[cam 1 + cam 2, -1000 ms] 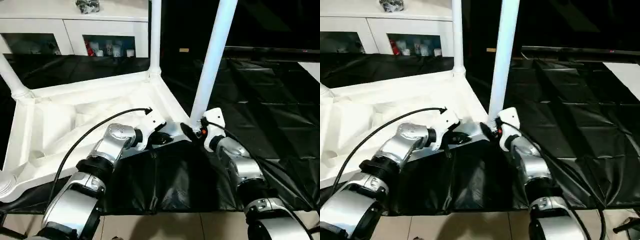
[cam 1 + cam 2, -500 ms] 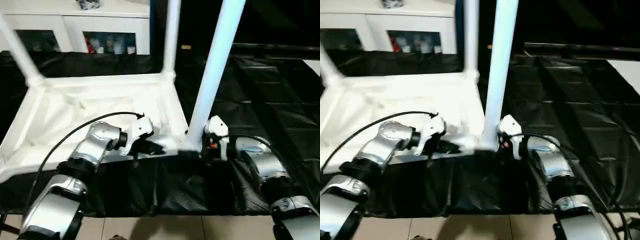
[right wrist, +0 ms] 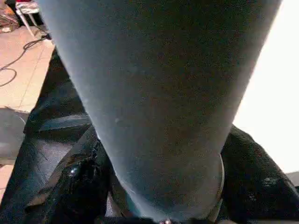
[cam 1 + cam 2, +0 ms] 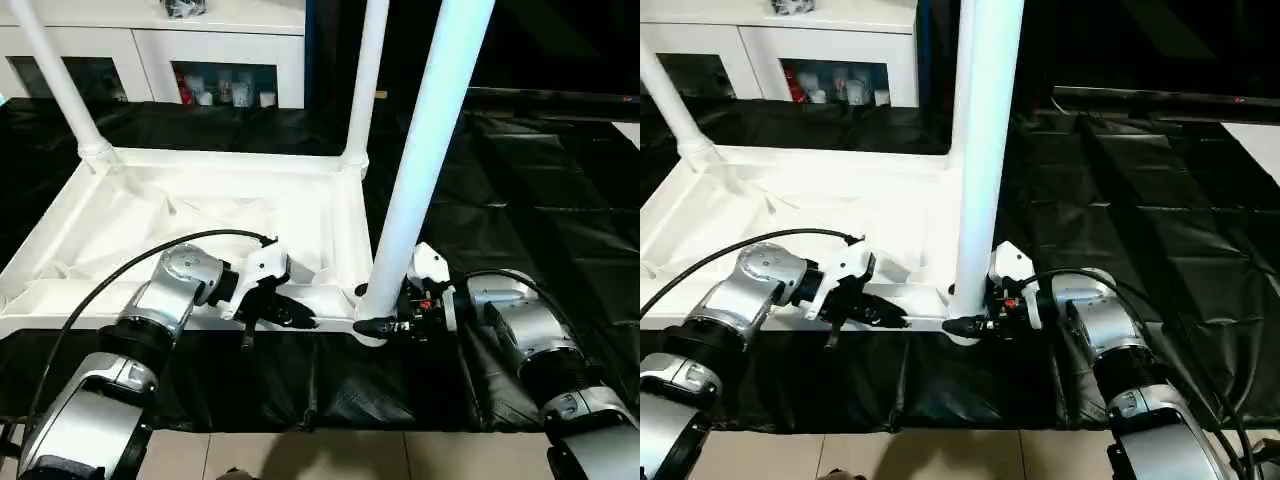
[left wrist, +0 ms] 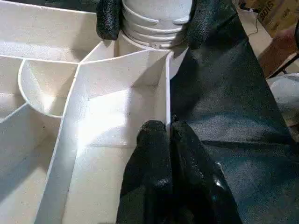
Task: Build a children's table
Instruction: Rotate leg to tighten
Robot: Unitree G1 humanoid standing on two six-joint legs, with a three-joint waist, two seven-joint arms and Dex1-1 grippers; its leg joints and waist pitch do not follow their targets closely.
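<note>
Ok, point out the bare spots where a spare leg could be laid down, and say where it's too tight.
Free: the black sheet to the right of the near leg, and the strip behind the tabletop, before the cabinet. Crowded: the near right corner, where the right gripper clasps the leg's base and the left gripper pinches the rim.

From my station I saw a black plastic sheet [image 4: 540, 190] spread wrinkled over the work table, reaching far and right. Its near edge gave way to pale floor tiles [image 4: 350, 455]. At the far left stood a white cabinet [image 4: 150, 45] with glass doors; small colourful items [image 4: 222, 92] sat behind the right-hand door, too small for me to identify. A dark object [image 4: 186, 8] rested on the cabinet's top. At the far right, a long dark bar [image 4: 560, 98] ran across.
</note>
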